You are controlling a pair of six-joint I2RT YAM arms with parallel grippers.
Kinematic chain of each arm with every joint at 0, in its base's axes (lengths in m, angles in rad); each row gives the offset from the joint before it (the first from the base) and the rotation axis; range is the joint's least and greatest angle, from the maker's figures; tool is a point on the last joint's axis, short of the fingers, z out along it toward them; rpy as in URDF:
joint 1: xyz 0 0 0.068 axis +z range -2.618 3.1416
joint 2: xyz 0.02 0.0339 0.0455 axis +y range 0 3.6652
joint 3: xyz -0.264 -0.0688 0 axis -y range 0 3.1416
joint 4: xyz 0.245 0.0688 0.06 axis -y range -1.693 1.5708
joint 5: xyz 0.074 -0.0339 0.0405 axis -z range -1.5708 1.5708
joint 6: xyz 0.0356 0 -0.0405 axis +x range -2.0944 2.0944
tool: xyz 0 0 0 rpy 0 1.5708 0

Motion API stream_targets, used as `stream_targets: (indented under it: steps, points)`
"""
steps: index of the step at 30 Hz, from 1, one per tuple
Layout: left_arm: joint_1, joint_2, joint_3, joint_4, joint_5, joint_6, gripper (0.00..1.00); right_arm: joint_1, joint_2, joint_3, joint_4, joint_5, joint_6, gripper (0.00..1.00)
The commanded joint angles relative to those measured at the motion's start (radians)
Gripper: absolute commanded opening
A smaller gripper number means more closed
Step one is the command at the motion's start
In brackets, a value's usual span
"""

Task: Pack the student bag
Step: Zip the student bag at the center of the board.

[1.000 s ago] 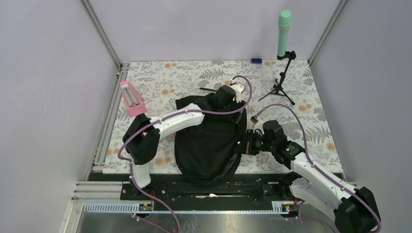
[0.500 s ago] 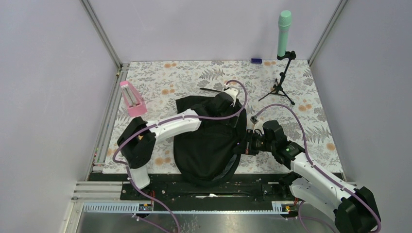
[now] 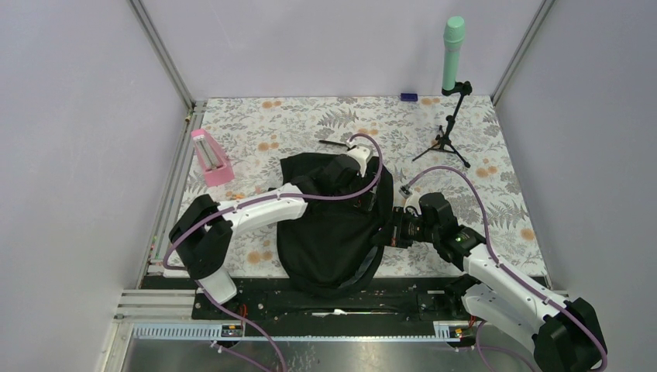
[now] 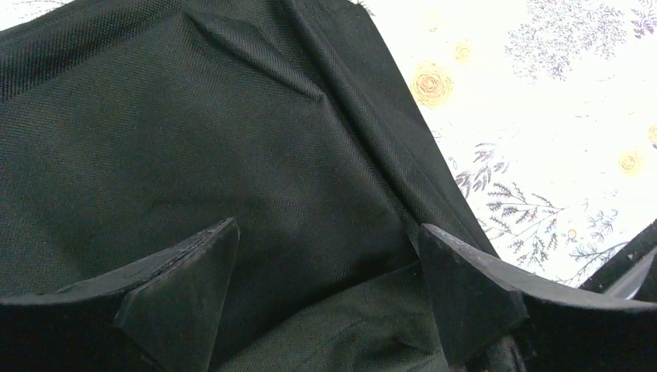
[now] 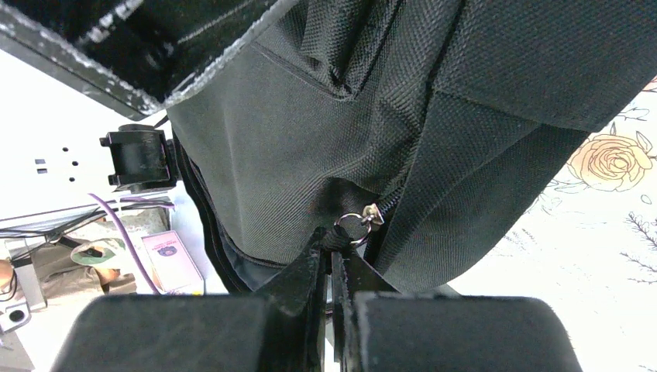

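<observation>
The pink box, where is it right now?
In the top view the pink box stands on the left side of the flowery table, close to its left edge, with the black student bag to its right.

Around the backpack [image 3: 329, 232], open table [image 3: 310, 120] lies at twelve o'clock between the pink stand [image 3: 209, 157] at ten and the tripod [image 3: 448, 138] at two, while the left arm [image 3: 259, 207] crosses it from eight and the right arm [image 3: 476, 260] blocks three.

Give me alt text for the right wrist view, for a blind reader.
The right gripper is pinched shut on the small metal zipper pull of the student bag, whose black fabric fills most of the frame. Floral table cover shows at right.
</observation>
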Motion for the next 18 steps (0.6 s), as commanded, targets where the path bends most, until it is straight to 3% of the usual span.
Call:
stream_targets:
  steps: [1, 5, 9, 12, 18]
  points:
    - [-0.007, -0.052, -0.029, 0.050, 0.050, 0.036, 0.91, 0.004, -0.012, 0.000, 0.038, -0.032, 0.007, 0.00]
    - [-0.030, -0.056, -0.039, 0.050, 0.053, 0.112, 0.92, 0.004, -0.010, 0.000, 0.037, -0.029, 0.007, 0.00]
    - [-0.046, -0.023, -0.007, 0.011, 0.039, 0.160, 0.86, 0.004, -0.008, 0.000, 0.038, -0.031, 0.008, 0.00]
    - [-0.053, 0.031, 0.057, -0.062, 0.007, 0.162, 0.69, 0.004, -0.008, 0.007, 0.038, -0.043, 0.015, 0.00]
    - [-0.054, 0.071, 0.119, -0.087, -0.061, 0.111, 0.18, 0.004, -0.037, 0.048, -0.044, -0.042, 0.031, 0.00]
